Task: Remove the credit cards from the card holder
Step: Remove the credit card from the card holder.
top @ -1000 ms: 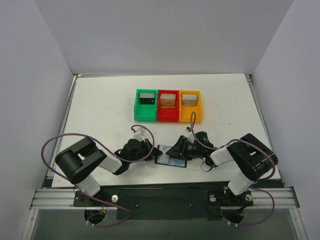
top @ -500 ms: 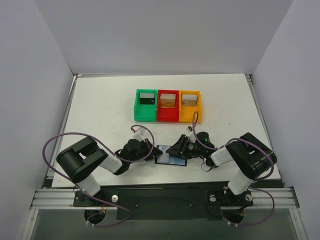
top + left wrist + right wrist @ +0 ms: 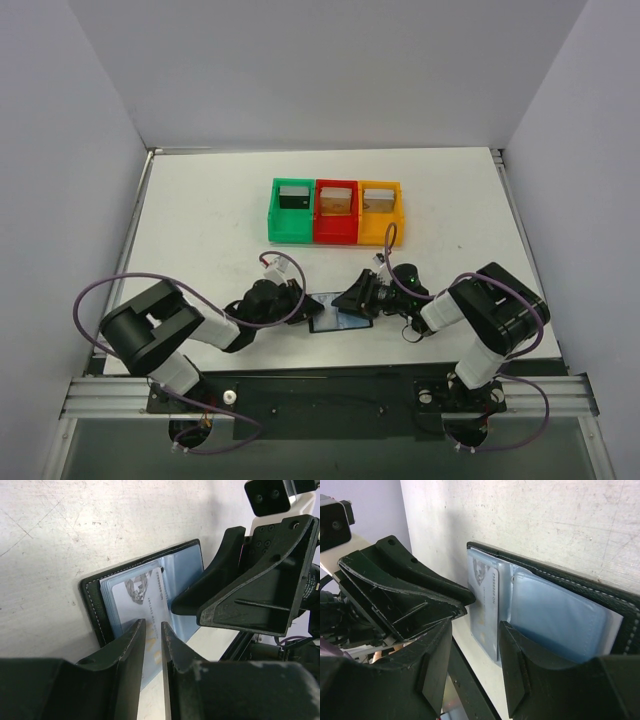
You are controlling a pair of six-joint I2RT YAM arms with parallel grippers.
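Observation:
The black card holder [image 3: 340, 320] lies open on the table between my two grippers, with blue sleeves inside [image 3: 92, 605] [image 3: 600, 587]. A pale blue credit card [image 3: 140, 587] [image 3: 485, 595] lies inside the left sleeve. My left gripper [image 3: 300, 306] [image 3: 152, 630] is low over that card. Its jaws are nearly shut, with a slim gap and nothing between them. My right gripper [image 3: 356, 297] [image 3: 477, 645] is open and straddles the holder's middle. One of its fingers [image 3: 520, 650] rests on the right sleeve.
Green [image 3: 290, 236], red [image 3: 335, 236] and orange [image 3: 380, 237] bins stand in a row at mid table, each with something inside. The table's front edge [image 3: 470, 675] runs just below the holder. The right gripper's fingers [image 3: 240, 595] crowd the holder's far side.
The left arm's elbow has swung left and lower. Both grippers stay at the holder, and the holder has shifted slightly left.

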